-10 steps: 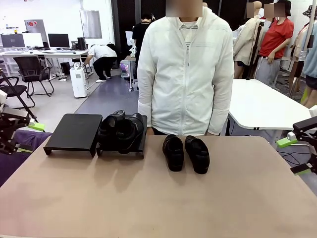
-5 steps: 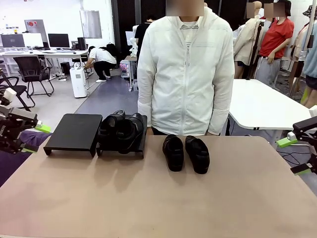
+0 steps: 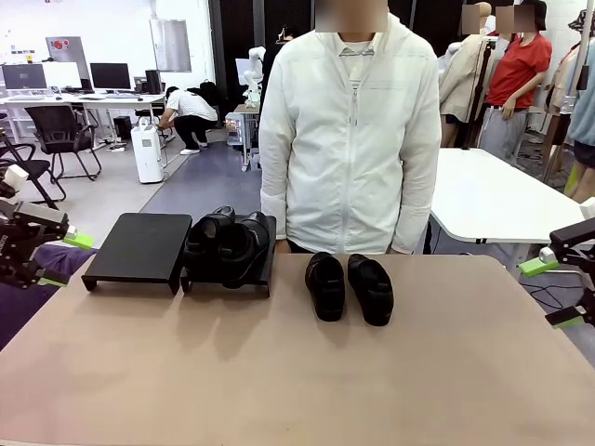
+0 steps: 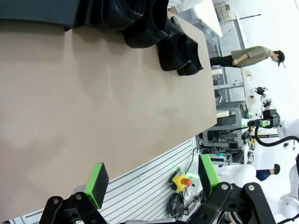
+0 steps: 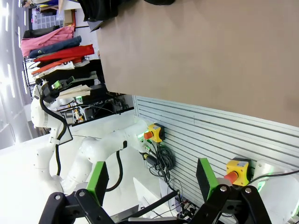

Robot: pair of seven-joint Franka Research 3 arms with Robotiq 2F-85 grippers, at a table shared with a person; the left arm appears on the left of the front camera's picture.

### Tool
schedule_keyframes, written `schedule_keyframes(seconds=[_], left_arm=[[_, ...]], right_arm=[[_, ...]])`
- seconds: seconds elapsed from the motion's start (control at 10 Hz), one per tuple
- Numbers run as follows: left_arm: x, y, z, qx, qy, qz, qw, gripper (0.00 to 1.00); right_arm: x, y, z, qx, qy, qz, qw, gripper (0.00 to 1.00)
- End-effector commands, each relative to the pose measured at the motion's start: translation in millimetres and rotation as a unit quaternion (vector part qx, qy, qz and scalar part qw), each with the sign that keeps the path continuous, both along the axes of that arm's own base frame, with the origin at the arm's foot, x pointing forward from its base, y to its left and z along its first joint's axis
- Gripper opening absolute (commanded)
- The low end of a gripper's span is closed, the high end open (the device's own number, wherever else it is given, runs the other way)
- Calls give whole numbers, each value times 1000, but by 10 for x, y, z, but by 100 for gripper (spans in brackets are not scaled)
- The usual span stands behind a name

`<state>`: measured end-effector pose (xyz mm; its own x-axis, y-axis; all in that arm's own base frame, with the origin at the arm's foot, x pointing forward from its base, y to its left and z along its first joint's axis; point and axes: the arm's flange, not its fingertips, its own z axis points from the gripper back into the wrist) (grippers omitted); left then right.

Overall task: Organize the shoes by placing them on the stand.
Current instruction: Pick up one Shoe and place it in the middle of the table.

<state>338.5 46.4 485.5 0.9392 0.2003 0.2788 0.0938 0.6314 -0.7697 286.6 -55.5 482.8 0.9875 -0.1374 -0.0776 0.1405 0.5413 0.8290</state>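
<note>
Two loose shoes (image 3: 325,286) are sitting on the desk (image 3: 279,372) just right of the loaded stand (image 3: 232,285). The bare stand (image 3: 139,246) is touching its left. Left claw (image 3: 63,259) and right claw (image 3: 553,292) are hanging wide, holding nothing. The leather is likely stiff, light and slick, so pinching the collar edge is advisable.

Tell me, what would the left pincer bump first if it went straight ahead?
Probably the bare table near its edge, before the loose shoes; the left pincer points there, though depth is unclear.
</note>
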Motion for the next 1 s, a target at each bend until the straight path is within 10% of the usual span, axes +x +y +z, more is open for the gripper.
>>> schedule_keyframes(seconds=[0.0, 0.3, 0.6, 0.9], left_arm=[[-26, 28, 3, 3, -5, -10, 1000, 100], [-26, 28, 3, 3, -5, -10, 1000, 100], [-26, 28, 3, 3, -5, -10, 1000, 100], [-26, 28, 3, 3, -5, -10, 1000, 100]], right_arm=[[-6, -38, 15, -3, -7, 8, 1000, 100], [0, 0, 0, 0, 0, 0, 1000, 100], [862, 1529, 165, -162, 10, 69, 984, 100], [1340, 2788, -242, -298, 4, 9, 955, 100]])
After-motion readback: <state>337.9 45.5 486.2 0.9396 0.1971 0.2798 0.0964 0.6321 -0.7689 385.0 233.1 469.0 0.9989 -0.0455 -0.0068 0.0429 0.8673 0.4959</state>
